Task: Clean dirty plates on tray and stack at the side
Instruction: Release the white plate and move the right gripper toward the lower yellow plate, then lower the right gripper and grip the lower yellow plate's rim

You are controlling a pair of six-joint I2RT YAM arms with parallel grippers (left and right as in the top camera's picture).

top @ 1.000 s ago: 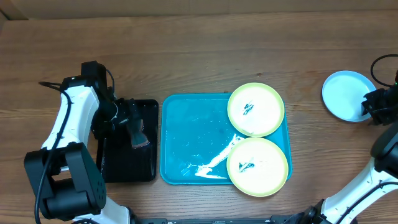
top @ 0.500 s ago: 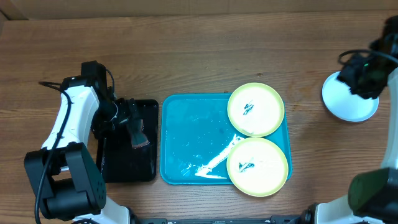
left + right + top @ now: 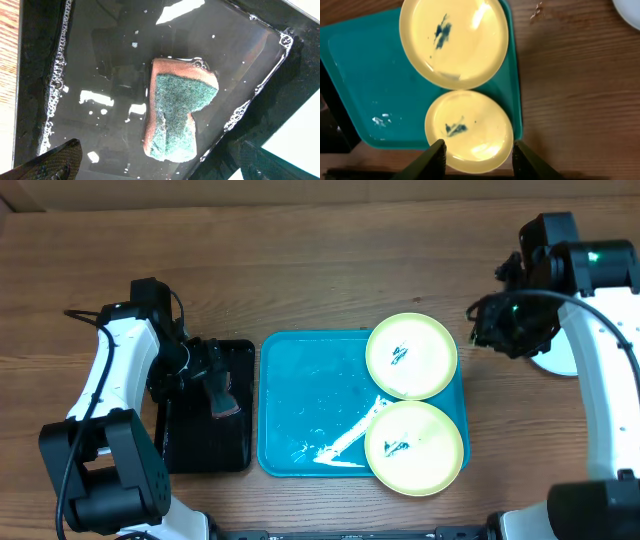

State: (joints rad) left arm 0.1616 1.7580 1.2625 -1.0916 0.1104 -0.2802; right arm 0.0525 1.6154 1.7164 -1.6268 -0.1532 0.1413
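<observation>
Both jaws gape empty; two yellow-green plates (image 3: 411,356) on the wet tray (image 3: 310,395) bear dark smears.

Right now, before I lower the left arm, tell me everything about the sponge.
The sponge is a soft orange-brown foam block with a green scouring face turned up, edges bent and ragged. It lies wet in shallow soapy water inside the black tray, resting on its floor, touched by nothing else.
</observation>
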